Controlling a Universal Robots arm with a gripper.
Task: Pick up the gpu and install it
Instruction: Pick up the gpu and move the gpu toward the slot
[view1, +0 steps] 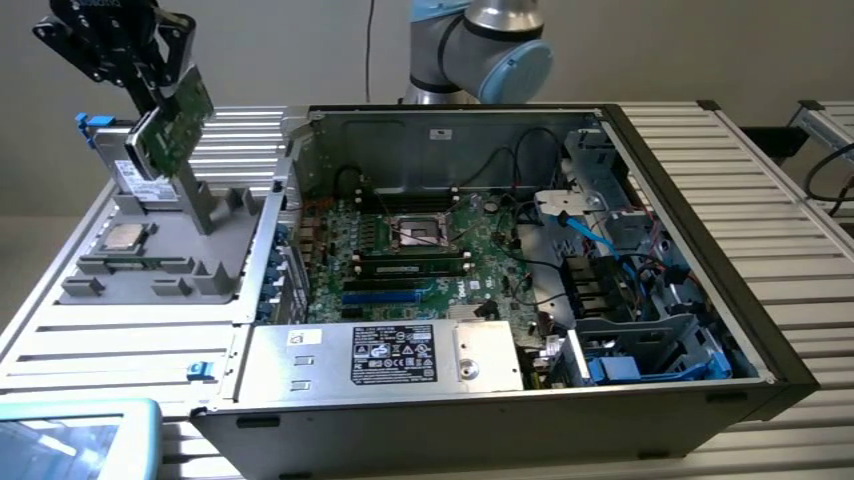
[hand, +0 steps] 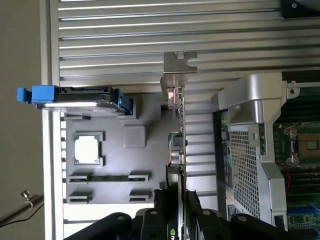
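Green card aloft: the black pincer (view1: 160, 92) is clamped on the gpu (view1: 176, 122) and holds it tilted over the far end of a grey tray (view1: 134, 275), to the exterior view's left of the open case (view1: 747, 330). In the wrist view the gpu (hand: 179, 145) shows edge-on between the fingers (hand: 197, 210) of the pincer (hand: 177, 205), and its silver bracket (hand: 179, 67) points away from them. Its lower edge overlaps an upright drive (view1: 144, 180) with blue tabs, so whether the two touch cannot be told. A square chip (view1: 127, 237) lies in a tray pocket, well apart from the card. Open air surrounds the card above the tray; the case's near wall stands just beside the tray. Inside, the motherboard (view1: 400, 250) lies uncovered. A black label on the power supply (view1: 400, 355) and a white sticker on the back wall carry print (too small to read). The slatted desk (view1: 787, 200) carries everything; the arm (view1: 481, 50) rises behind the case.
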